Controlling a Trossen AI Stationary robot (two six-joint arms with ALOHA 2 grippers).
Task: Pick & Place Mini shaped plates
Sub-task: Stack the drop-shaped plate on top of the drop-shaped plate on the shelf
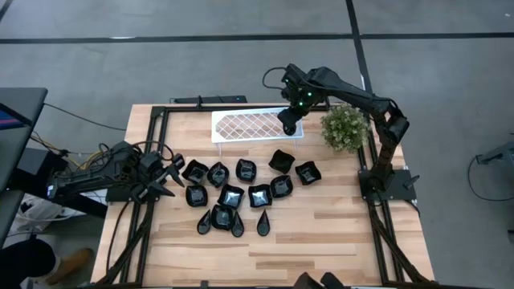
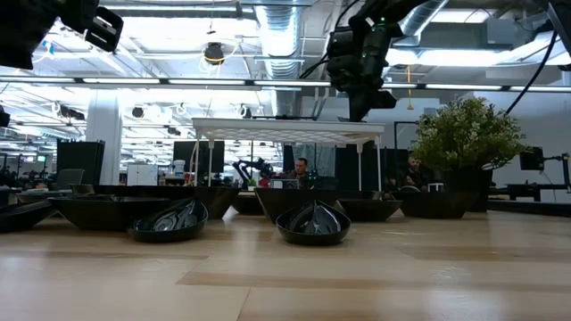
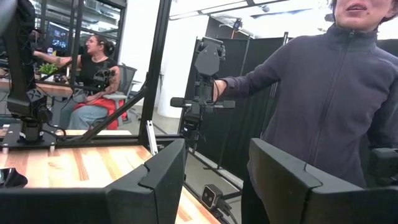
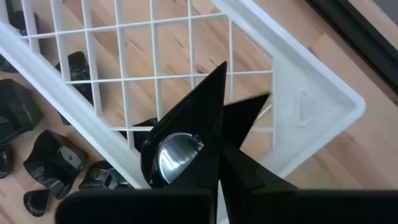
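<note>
Several glossy black mini plates (image 1: 245, 193) sit on the wooden table in a cluster; most are squarish, and three teardrop ones (image 1: 238, 226) lie nearest the near edge. In the low view they show as dark bowls (image 2: 312, 223). My right gripper (image 1: 289, 124) hangs over the right end of the white lattice tray (image 1: 257, 126) and is shut on one mini plate (image 4: 171, 155). My left gripper (image 1: 165, 172) waits open at the table's left edge, beside the cluster, its fingers (image 3: 155, 180) wide apart. My right gripper pinches a black mini plate between its two fingers (image 4: 214, 99), coming from above and pointing down. The plate's glossy hollow (image 4: 174, 152) sticks out to one side of the fingers. It is lifted clear, just above the tray's lattice (image 4: 155, 56). The fingers hide the gripped edge.
A green plant (image 1: 345, 128) stands at the far right corner, close to the right arm. The tray stands on legs (image 2: 368, 165) above the table. A person in a dark top (image 3: 323, 93) stands just beyond the table's near side. Bare wood lies along the near edge (image 1: 321, 249).
</note>
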